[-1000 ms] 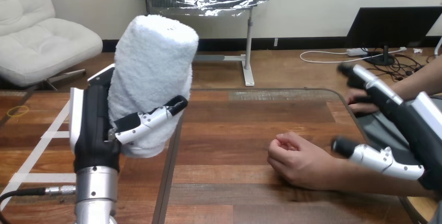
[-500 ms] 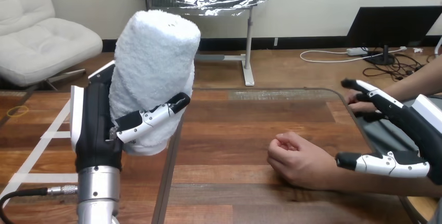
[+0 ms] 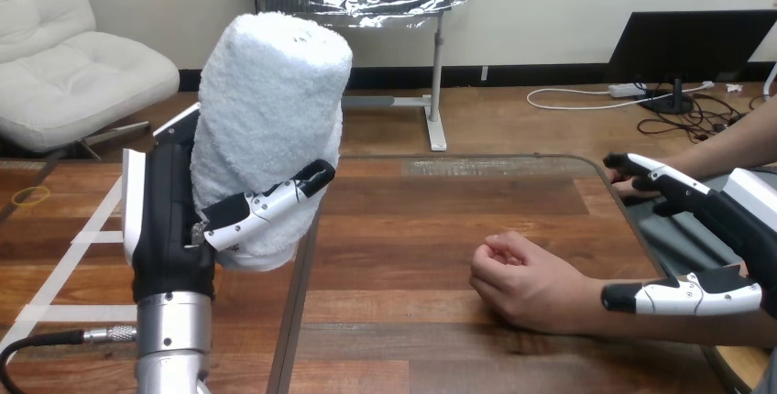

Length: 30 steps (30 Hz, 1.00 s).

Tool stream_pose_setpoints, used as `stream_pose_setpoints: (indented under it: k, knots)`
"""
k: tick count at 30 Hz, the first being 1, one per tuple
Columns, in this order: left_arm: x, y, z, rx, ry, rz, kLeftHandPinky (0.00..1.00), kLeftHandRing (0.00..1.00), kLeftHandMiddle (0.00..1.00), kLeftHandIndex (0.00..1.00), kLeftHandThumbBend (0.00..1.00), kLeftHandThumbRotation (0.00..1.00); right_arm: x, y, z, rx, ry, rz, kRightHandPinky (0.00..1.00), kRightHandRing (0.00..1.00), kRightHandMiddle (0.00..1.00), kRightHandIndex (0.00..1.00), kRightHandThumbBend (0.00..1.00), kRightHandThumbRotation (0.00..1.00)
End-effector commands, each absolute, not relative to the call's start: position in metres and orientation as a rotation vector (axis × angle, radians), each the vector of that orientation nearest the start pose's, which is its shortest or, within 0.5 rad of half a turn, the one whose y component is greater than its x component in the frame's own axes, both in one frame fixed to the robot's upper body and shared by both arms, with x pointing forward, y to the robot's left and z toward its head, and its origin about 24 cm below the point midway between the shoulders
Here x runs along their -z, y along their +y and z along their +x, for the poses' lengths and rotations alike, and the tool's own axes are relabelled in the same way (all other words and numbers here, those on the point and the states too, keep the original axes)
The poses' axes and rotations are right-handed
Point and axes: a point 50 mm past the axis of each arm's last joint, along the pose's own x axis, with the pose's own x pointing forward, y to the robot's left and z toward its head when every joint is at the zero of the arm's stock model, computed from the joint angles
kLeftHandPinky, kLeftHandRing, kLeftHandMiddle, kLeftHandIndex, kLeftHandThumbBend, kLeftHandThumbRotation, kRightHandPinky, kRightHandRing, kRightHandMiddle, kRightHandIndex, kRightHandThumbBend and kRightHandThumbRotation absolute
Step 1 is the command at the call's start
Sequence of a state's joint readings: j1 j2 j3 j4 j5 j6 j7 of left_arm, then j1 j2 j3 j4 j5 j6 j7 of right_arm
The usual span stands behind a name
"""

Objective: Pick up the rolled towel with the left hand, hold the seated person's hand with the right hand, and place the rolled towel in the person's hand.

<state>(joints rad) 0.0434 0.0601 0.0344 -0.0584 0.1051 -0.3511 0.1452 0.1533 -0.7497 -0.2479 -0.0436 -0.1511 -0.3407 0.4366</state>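
Rolled towel upright in left hand

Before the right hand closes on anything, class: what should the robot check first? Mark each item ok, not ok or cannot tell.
1. Rolled towel secure in the left hand: ok, fingers curled round it, roll upright.
2. Right hand ready to grasp: ok, fingers straight, thumb spread.
3. Right hand holding the person's hand: not ok, nothing curled round it yet.
4. Person's hand open for the towel: not ok, it rests loosely fisted on the table.
5. Right thumb touching the person's forearm: cannot tell.
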Motion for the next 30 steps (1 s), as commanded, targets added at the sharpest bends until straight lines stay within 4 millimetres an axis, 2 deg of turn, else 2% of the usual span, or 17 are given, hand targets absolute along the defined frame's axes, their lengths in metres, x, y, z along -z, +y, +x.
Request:
stream_pose_setpoints:
  k: [1, 10, 30]
  knots:
    - [-0.102, 0.171, 0.245, -0.162, -0.499, 0.108, 0.22, 0.27, 0.33, 0.37, 0.53, 0.0, -0.135, -0.286, 0.231, -0.374, -0.138, -1.085, 0.86, 0.9, 0.92, 0.93, 1.0, 0.55]
    - [-0.104, 0.172, 0.244, -0.171, -0.509, 0.102, 0.22, 0.27, 0.33, 0.37, 0.54, 0.0, -0.13, -0.287, 0.235, -0.41, -0.089, -1.151, 0.85, 0.89, 0.91, 0.92, 1.0, 0.57]
    - [-0.107, 0.17, 0.243, -0.167, -0.541, 0.076, 0.22, 0.27, 0.33, 0.37, 0.53, 0.0, -0.118, -0.289, 0.239, -0.458, -0.05, -1.219, 0.82, 0.85, 0.87, 0.87, 1.0, 0.47]
